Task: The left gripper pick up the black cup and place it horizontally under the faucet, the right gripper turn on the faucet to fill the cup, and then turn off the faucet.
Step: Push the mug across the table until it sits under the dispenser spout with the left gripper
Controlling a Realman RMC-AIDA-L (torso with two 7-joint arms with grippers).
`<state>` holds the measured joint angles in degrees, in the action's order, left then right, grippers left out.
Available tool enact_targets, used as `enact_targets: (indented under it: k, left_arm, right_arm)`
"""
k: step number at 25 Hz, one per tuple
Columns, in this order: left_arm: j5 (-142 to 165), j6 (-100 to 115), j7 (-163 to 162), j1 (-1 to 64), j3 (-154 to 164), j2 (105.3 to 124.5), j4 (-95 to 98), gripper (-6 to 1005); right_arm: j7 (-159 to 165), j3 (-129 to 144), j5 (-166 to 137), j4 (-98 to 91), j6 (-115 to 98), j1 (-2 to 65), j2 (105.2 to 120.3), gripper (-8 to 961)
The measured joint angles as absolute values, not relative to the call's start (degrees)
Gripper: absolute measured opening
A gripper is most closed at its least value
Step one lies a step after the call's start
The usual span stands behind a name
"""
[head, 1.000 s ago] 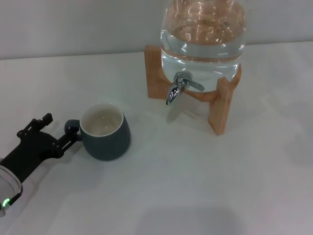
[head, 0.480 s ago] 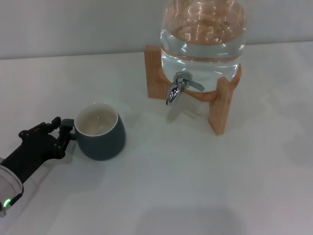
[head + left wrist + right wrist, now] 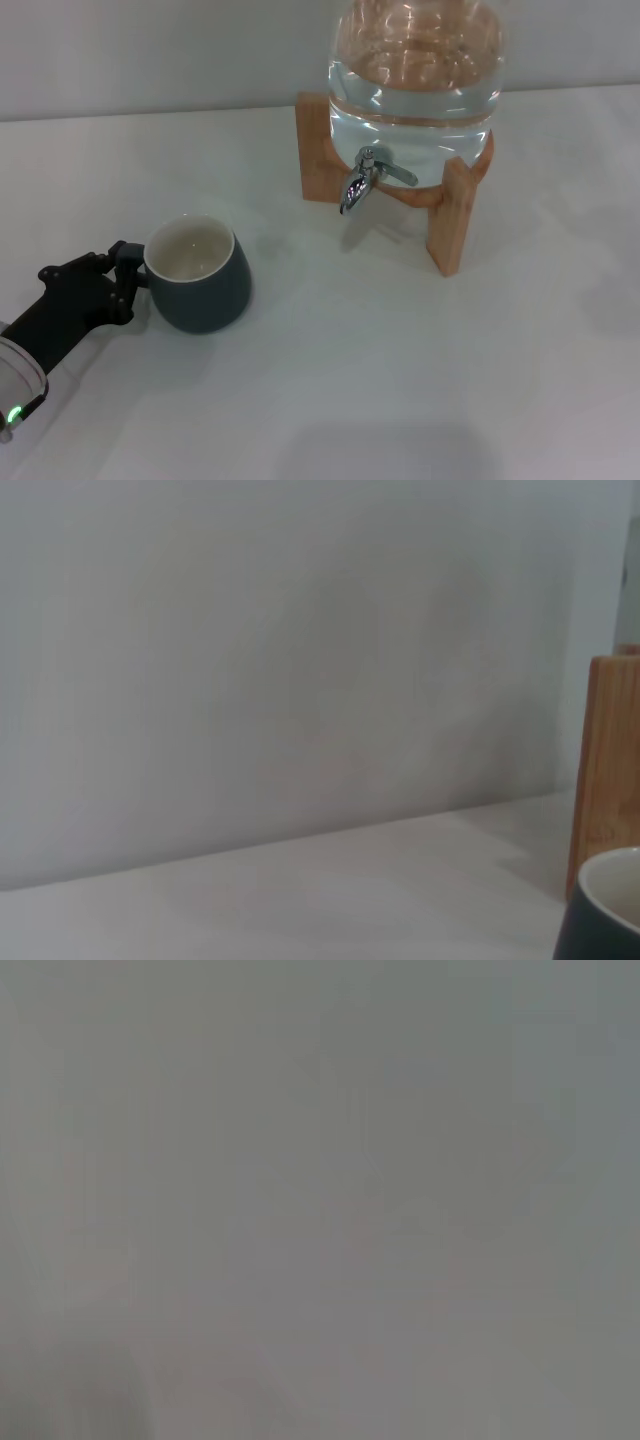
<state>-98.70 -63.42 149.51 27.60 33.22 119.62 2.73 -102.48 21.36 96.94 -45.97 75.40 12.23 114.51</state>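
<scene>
Where the white table [image 3: 330,400] runs toward the robot's left, the left gripper [image 3: 128,272] reaches in low from the near-left corner, its 2 black fingers [image 3: 118,250] pressed together on the small loop handle of the black cup [image 3: 197,275]. The handle itself is mostly hidden between the fingers, so only the pinch at the cup's left side can be made out. The cup stands upright on the table, its cream-white inside open to the head view, and sits directly to the right of the gripper, touching it at the handle. Behind the fingers the dark claw body slants back to the white arm [image 3: 18,385], where a small green light glows near the picture's edge.

The faucet [image 3: 362,178] is well apart from the cup, farther back and to the right. It is a chrome spigot with a flat lever, sticking out of the clear glass jar [image 3: 415,70], which holds water and rests on a wooden stand [image 3: 452,215].

In the left wrist view only a corner of the cup's rim [image 3: 605,910] shows, with a wooden post [image 3: 608,770] of the stand just behind it and a plain wall beyond.

The right gripper appears in none of the views; the right wrist view shows only a blank grey surface.
</scene>
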Motion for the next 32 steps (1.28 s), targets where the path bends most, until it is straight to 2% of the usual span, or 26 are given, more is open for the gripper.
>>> enact_targets:
  k: [32]
  left_arm:
    - [-98.91, -66.24, 149.50, 32.03, 33.22, 119.69, 2.46, 141]
  right_arm:
    - [-103.09, 21.36, 96.94, -45.24, 75.29, 12.44, 114.51, 840]
